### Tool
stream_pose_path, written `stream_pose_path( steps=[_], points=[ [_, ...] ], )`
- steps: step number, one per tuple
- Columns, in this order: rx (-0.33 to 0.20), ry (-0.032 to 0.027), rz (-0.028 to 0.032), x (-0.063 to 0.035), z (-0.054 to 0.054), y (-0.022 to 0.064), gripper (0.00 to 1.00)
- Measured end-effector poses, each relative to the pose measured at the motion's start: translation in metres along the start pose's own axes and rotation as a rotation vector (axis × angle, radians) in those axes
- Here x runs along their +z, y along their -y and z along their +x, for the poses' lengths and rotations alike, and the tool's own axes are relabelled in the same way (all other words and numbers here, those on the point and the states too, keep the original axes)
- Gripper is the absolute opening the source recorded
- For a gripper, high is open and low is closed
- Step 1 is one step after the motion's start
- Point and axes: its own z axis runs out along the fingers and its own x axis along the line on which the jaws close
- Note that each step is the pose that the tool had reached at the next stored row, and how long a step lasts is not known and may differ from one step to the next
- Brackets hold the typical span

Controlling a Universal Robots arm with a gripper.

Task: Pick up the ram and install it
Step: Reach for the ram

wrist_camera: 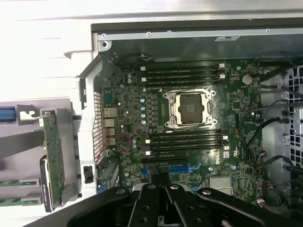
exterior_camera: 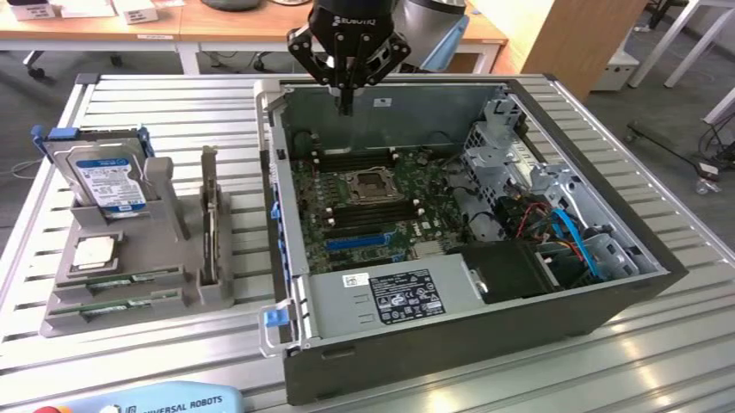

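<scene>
Lying flat in a slot of the gray holder (exterior_camera: 65, 325), the ram (exterior_camera: 120, 279) is half sunk and its label is hard to read. A 2nd green stick (exterior_camera: 115, 304) sits just beside it. Holder stands nr the table (exterior_camera: 172, 103) edge at exterior view's left, w/ a hard drive (exterior_camera: 109, 179) upright in it. Fingers (exterior_camera: 343, 105) are clenched and empty above the open PC case (exterior_camera: 460, 353) rear wall; their tips are visible in wrist view.

Rack (exterior_camera: 172, 202) at the exterior view's left, case (exterior_camera: 460, 344) at its right.
I see the hard drive (exterior_camera: 109, 176) upright at the rack's back, the CPU chip (exterior_camera: 95, 251) before it, the ram (exterior_camera: 126, 278) in the front slots; the motherboard (exterior_camera: 333, 215) lies in the case, the gripper (exterior_camera: 344, 110) over its far wall.
</scene>
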Motion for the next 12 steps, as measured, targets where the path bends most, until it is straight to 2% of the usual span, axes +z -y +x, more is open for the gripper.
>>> stream_pose_path(
  steps=[12],
  points=[
    [0.000,0.0000,-0.0001,-0.0003,0.031,0.0023,0.10]
  ],
)
